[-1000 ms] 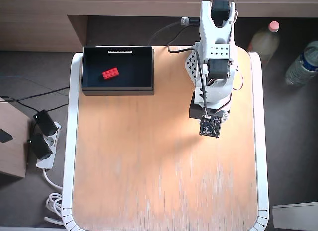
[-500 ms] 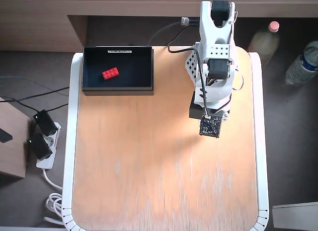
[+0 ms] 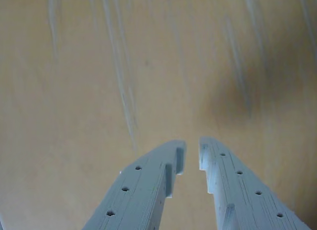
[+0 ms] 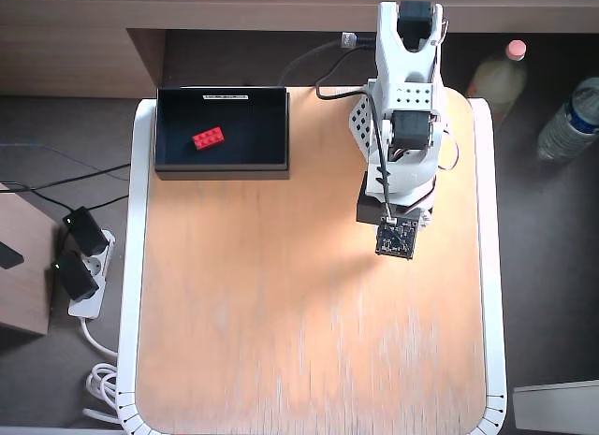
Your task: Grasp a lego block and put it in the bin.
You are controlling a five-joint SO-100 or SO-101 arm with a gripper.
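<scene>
We find the gripper [image 3: 190, 153] empty, its two pale printed fingers [image 3: 148, 183] drawn nearly together with only a narrow slit of bare wood showing between the tips; nothing is held. In the wrist view it looks down on the light wooden tabletop [image 3: 99, 91] and on nothing else. In the overhead view the arm [image 4: 404, 126] is folded close over its base at the far right of the table [image 4: 281, 341], the wrist camera board [image 4: 396, 238] pointing toward the near edge (the fingers themselves are hidden beneath it there).

Outward from the claw, the red lego block [image 4: 208, 137] lies well apart, up and to the left in the overhead view, already resting on the dark floor of the black bin [image 4: 271, 126] at the table's far left corner. Its long axis runs slightly tilted, rising toward the right, and it sits left of the bin's centre, clear of all walls. A white label strip [image 4: 227, 95] marks the bin's far edge.

We judge the task complete as things lie: no further block shows on the table, and the arm appears parked. Any further move would be to rest only.
</scene>
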